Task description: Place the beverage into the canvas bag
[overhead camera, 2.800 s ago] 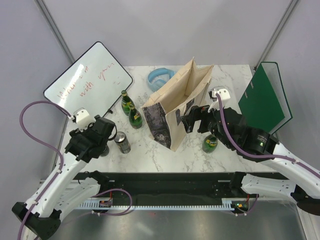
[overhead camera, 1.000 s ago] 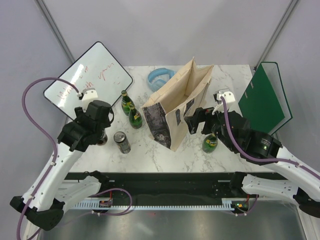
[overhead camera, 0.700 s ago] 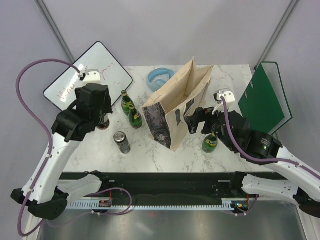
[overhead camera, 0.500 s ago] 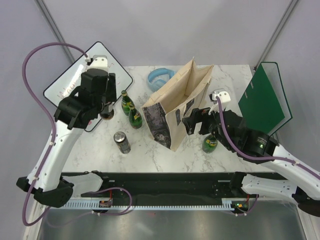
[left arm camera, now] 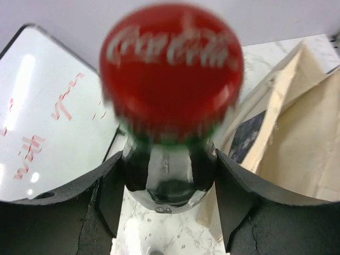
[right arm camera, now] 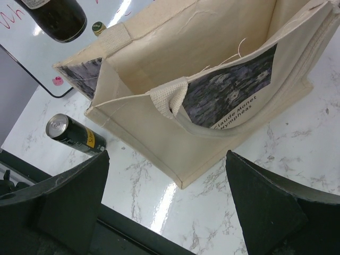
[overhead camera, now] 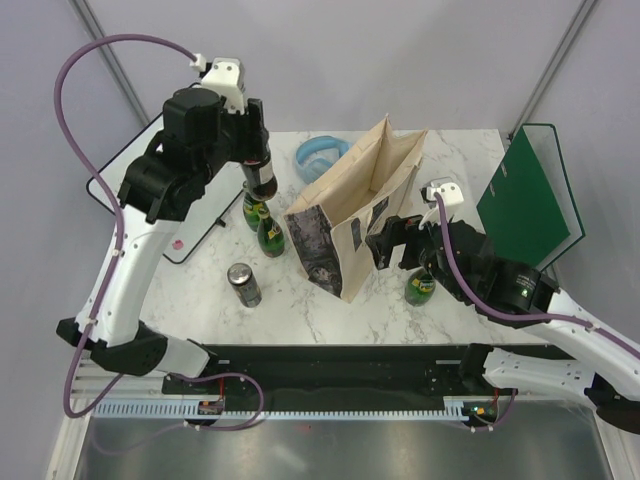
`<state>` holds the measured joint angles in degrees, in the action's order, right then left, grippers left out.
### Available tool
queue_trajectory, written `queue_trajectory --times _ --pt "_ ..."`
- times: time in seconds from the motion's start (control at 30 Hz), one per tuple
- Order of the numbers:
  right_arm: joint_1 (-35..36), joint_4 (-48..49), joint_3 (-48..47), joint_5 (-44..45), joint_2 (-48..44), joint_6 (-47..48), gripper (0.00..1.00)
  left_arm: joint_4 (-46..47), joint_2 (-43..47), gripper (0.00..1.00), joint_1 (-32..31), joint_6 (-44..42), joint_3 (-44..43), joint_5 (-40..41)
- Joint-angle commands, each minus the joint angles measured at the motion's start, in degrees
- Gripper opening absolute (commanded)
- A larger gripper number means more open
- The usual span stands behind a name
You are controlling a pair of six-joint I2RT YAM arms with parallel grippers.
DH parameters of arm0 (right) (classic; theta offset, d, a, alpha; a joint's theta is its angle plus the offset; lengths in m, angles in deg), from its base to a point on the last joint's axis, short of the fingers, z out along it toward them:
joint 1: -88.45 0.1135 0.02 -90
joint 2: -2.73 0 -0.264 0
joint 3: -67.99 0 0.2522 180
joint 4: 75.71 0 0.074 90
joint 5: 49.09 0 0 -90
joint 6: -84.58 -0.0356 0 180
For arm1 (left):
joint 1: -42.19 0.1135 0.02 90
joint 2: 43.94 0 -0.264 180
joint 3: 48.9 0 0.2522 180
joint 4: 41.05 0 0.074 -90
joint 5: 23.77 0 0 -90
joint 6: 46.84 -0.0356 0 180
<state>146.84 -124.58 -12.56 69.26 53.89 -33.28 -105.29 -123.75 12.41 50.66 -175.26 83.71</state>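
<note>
left tool (left arm camera: 170, 183) clenched on cola bottle (overhead camera: 263, 183) below cap, upper left of top view | we judge it rigid, slick, liquid-heavy; hold near neck suits | right tool (right arm camera: 169, 212) released beside canvas bag (right arm camera: 212, 42)

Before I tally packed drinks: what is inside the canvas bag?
Inside the canvas bag only bare cloth walls show, no drink. Its floor is covered by its own near side and handle, so I cannot tell what lies there.
</note>
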Motion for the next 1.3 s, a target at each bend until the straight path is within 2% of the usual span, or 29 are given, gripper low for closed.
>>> queue_trajectory --times 0.0,0.1,0.17,0.23,0.37,0.5,0.63,0.77,0.87,0.9,1.0,1.27 --pt "0.32 0.75 -1.51 1.26 -0.44 -0.80 0.98 16.90 -2.44 0.02 -3.60 -4.34 -12.98 -7.01" --pt "0.23 0.49 -1.16 3.27 -0.27 -2.46 0.98 17.17 -5.44 0.02 -6.59 -6.27 -17.91 -6.84" --pt "0.23 -1.18 -1.16 9.65 -0.09 -7.90 0.98 17.34 -7.28 0.02 -7.48 -6.98 -20.64 -6.40" --pt "0.23 -1.71 -0.98 13.98 0.08 -11.85 0.98 18.92 -7.81 0.02 -8.89 -7.33 -20.91 -6.66" --pt "0.15 -1.80 -2.81 21.28 2.97 -13.10 0.97 22.78 -8.52 0.02 -11.69 -7.33 -19.77 -7.80" --pt "-0.38 -2.15 -5.20 20.16 5.97 -11.87 0.98 26.04 -10.71 0.02 -13.46 -9.88 -22.39 -7.37" --pt "-2.66 -1.98 -5.81 20.07 8.25 -13.01 0.98 27.44 -13.35 0.02 -13.99 -8.92 -24.17 -8.59" --pt "-5.47 0.30 -5.73 19.10 10.27 -12.40 0.96 30.26 -15.45 0.02 -14.43 -6.21 -21.88 -10.00" --pt "-9.77 1.88 -6.43 14.20 11.86 -12.22 0.95 32.63 -16.60 0.02 -14.69 -5.49 -20.31 -10.88" --pt "-13.09 2.41 -6.60 9.39 12.38 -12.22 0.95 33.51 -16.87 0.02 -14.61 -5.40 -19.69 -10.88" --pt "-18.47 6.54 -5.38 3.39 12.48 -12.31 0.93 36.41 -17.57 0.02 -14.69 -4.96 -17.40 -10.80" --pt "-24.02 10.94 -4.94 -5.85 16.08 -14.24 0.86 47.22 -16.52 0.02 -14.87 -3.47 -6.33 -11.14"
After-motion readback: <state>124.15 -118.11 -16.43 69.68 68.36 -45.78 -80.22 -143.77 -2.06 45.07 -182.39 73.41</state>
